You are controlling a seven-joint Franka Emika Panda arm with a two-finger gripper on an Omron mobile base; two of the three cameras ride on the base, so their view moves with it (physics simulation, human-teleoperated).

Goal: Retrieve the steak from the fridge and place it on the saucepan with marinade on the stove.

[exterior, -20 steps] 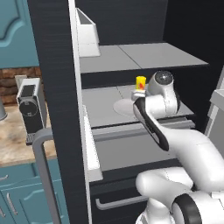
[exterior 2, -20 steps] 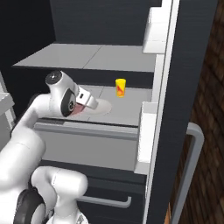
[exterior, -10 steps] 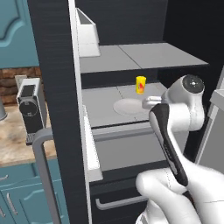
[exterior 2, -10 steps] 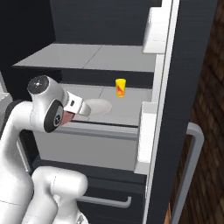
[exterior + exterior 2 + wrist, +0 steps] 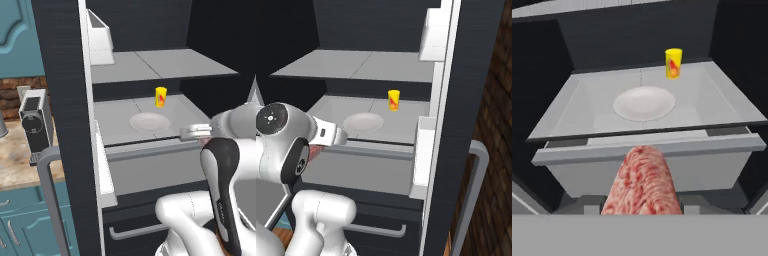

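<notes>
Hand point(image 5: 641, 212) grips the steak point(image 5: 642, 182), clear of the fridge point(image 5: 60, 75) shelf; white plate point(image 5: 644, 103) sits beyond; risk: meat slipping during the swing toward the stove.

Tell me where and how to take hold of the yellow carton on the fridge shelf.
Grip the yellow carton across its narrow body at mid-height, coming level from the open front of the fridge. It stands upright near the shelf's back with open space on either side; the white plate lies flat in front, so pass above it.
</notes>
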